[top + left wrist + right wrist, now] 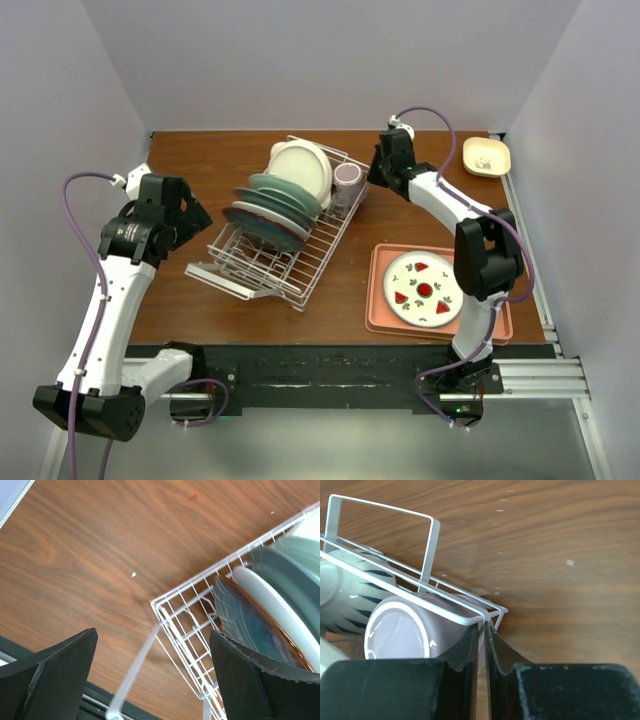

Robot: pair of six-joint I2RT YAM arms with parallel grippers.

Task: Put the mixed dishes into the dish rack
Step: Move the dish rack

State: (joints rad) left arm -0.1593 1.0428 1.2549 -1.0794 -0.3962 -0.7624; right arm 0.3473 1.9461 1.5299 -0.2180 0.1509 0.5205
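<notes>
The white wire dish rack point(300, 272) sits skewed mid-table and holds pale green plates point(287, 200), a cream plate point(302, 165), a dark-rimmed plate point(260, 228) and a purple cup point(348, 180). My left gripper point(196, 216) hangs open beside the rack's left end. In its wrist view the jaws point(152, 640) stand wide over the rack corner point(172, 611), with the dark-rimmed plate point(250, 622) just to the right. My right gripper point(378, 170) is at the rack's far right corner. Its fingers point(486, 626) pinch the rack's rim wire point(427, 535) next to the purple cup point(402, 632).
A salmon-pink tray point(383, 312) at the front right carries a patterned plate with red wedges point(423, 288). A small cream dish point(486, 156) lies at the back right corner. A striped mug point(350, 595) lies in the rack beside the cup. Walls close in on three sides.
</notes>
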